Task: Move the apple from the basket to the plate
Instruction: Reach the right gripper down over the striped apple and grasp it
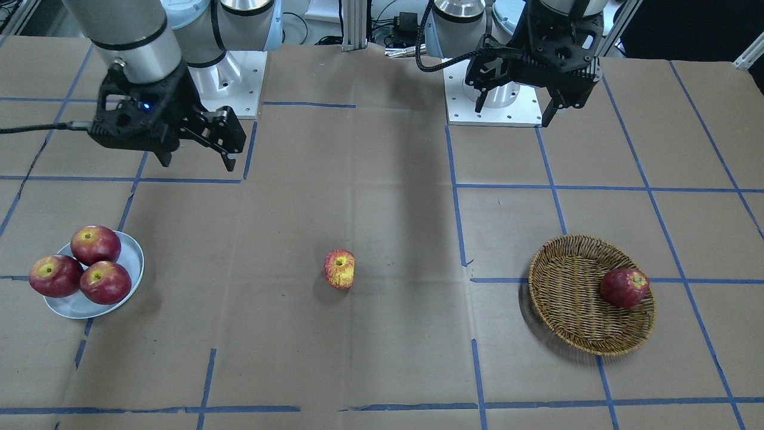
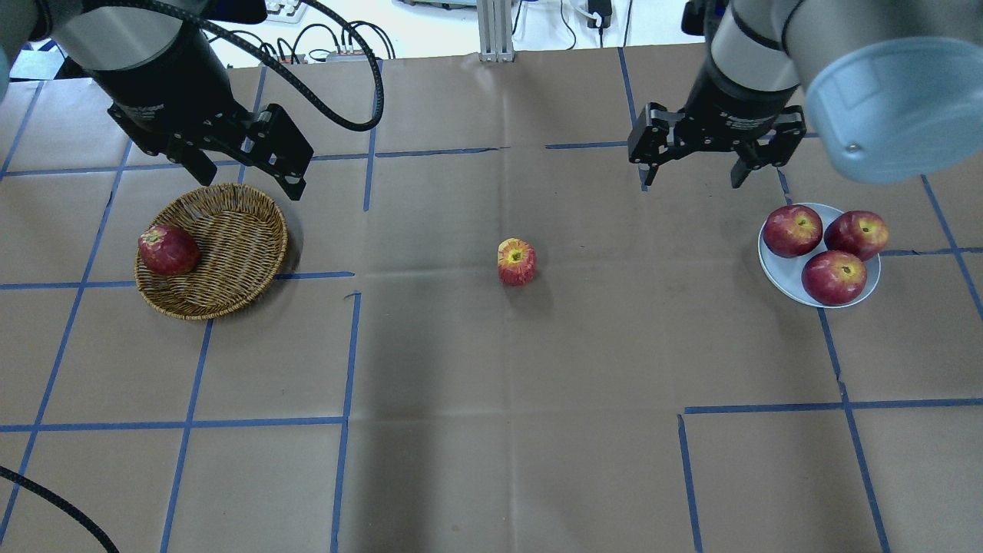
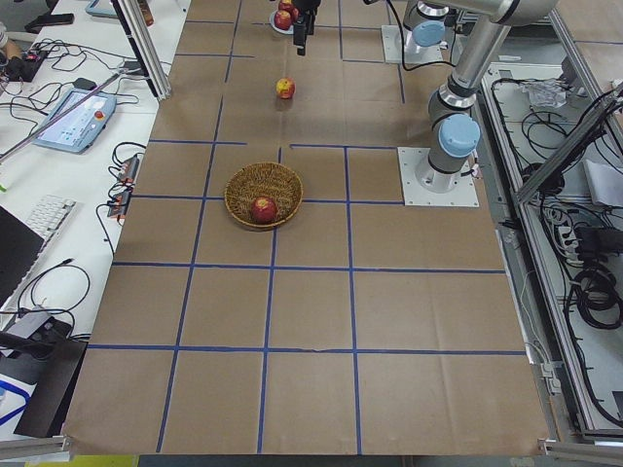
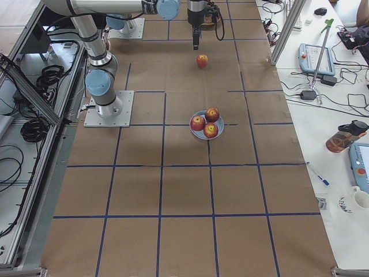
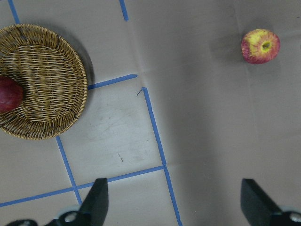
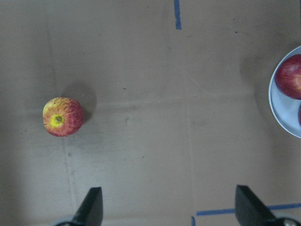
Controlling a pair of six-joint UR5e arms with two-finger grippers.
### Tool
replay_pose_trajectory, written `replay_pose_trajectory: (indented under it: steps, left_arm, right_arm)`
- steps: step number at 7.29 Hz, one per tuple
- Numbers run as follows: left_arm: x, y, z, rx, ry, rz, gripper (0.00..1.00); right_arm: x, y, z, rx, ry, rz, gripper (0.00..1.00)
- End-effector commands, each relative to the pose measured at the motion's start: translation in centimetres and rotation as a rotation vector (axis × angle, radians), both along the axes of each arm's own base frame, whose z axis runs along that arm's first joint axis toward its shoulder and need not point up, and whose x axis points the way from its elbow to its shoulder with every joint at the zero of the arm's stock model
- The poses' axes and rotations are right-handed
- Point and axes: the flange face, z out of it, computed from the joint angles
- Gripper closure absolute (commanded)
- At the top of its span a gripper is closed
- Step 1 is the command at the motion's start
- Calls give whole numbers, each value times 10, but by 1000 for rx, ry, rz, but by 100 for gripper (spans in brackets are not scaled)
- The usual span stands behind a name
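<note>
Both arms are raised off the tabletop [image 2: 491,384], wrists bent so the fingers point down. L hand [image 2: 252,183] hangs above bare tabletop, clear of the basket, w/ fingers spread wide and nothing btwn them. In its wrist view the two tips sit far apart at the bottom, w/ bare tabletop under them. R hand [image 2: 691,183] hangs btwn the apple and the plate, nearer the plate, also spread wide and empty.

Counts:
- 5 apples total.
- 1 streaked red-yellow apple [image 2: 516,262], alone on the tabletop about midway btwn basket and plate, touching neither and well apart from both hands.
- 4 dark red apples. 1 of them [image 2: 167,250] lies in the basket [image 2: 230,238], against its rim. The other 3 [image 2: 792,230] are bunched on the plate [image 2: 778,273], touching each other.
- 1 basket, 1 plate, 2 hands.
</note>
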Motion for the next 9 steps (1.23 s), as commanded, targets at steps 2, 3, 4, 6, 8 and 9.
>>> replay_pose_trajectory:
  steps: [2,3,4,6,8,9]
  left_arm:
    - [1,0,-5,10,5,2,1]
    - [1,-1,-6,10,5,2,1]
    - [1,0,-8,15,5,2,1]
    - [1,1,-8,15,4,2,1]
    - [2,2,-9,18,-3,2,1]
    - [1,2,-9,17,0,0,1]
  right_arm:
    - [87,-21,-65,-30,-10,-26,0]
    - [105,-22,-80,-35,-11,-11,0]
    - [124,-24,-96,-41,-18,-47,0]
    - [149,-37,-143,-63,3,-25,0]
    - [162,-37,-176,-55,7,-10,0]
    - [162,-33,-196,-22,19,-3,0]
